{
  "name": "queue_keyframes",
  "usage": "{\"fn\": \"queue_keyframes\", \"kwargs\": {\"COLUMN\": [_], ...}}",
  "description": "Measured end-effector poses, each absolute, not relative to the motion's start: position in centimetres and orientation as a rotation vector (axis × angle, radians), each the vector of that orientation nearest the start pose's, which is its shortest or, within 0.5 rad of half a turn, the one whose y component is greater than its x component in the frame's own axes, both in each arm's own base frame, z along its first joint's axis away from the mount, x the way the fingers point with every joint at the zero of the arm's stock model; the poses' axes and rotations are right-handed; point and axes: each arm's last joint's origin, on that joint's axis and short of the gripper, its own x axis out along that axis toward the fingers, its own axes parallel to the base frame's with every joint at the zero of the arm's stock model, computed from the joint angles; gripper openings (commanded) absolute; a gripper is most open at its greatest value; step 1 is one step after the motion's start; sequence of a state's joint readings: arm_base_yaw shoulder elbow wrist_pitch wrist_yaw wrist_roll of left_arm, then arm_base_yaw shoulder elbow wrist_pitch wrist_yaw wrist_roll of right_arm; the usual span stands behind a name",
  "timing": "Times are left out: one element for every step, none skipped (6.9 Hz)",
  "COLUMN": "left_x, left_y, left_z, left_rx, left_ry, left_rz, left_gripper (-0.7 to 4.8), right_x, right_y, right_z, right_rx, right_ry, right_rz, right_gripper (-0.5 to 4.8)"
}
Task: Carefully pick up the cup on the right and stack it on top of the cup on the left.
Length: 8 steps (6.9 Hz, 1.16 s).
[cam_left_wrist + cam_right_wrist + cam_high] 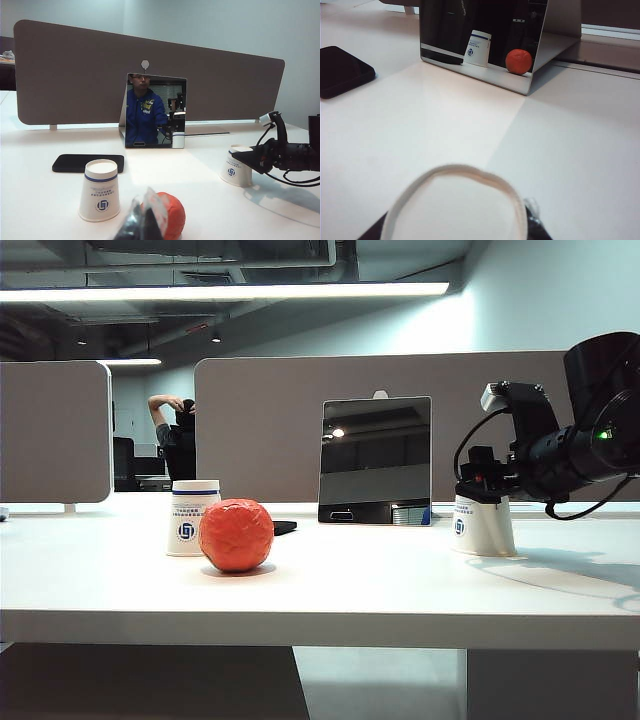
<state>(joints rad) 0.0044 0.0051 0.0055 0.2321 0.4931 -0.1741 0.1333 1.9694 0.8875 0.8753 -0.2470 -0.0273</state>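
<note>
Right gripper (487,492) at inverted white paper cup (483,526), grip unclear. Left gripper (142,222) blurred, shut and empty, near glossy orange ball (170,216).

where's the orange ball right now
In the exterior view the orange ball sits on the left of the table, just in front and right of the left cup.

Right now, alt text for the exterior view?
The right claw sits over the upside-down right paper cup on a white table, jaws around its top. At left, a matching upside-down cup stands behind an orange ball; a tilted mirror stands at the back.
</note>
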Motion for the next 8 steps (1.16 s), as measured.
{"fn": "queue_keyframes", "kwargs": {"left_x": [9.2,9.2,9.2,9.2,9.2,9.2,9.2,9.2], "left_y": [-1.3,-1.3,-1.3,-1.3,-1.3,-1.3,-1.3,-1.3], "left_z": [18.6,18.6,18.6,18.6,18.6,18.6,18.6,18.6], "left_rx": [-0.112,-0.112,-0.112,-0.112,-0.112,-0.112,-0.113,-0.113], "left_ry": [-0.185,-0.185,-0.185,-0.185,-0.184,-0.185,-0.184,-0.184], "left_rz": [-0.505,-0.505,-0.505,-0.505,-0.505,-0.505,-0.505,-0.505], "left_gripper": [-0.05,-0.05,-0.05,-0.05,-0.05,-0.05,-0.05,-0.05], "right_x": [38.0,38.0,38.0,38.0,37.9,38.0,38.1,38.5], "right_y": [5.8,5.8,5.8,6.1,6.3,6.9,7.4,8.4], "right_z": [13.9,13.9,13.9,14.0,14.2,14.7,15.0,16.0], "right_rx": [-0.015,-0.015,-0.014,-0.013,-0.013,-0.012,0.0,0.01], "right_ry": [0.202,0.202,0.202,0.19,0.173,0.131,0.116,0.079], "right_rz": [0.382,0.384,0.393,0.422,0.436,0.469,0.501,0.545], "right_gripper": [2.81,2.81,2.81,2.81,2.82,2.82,2.82,2.82]}}
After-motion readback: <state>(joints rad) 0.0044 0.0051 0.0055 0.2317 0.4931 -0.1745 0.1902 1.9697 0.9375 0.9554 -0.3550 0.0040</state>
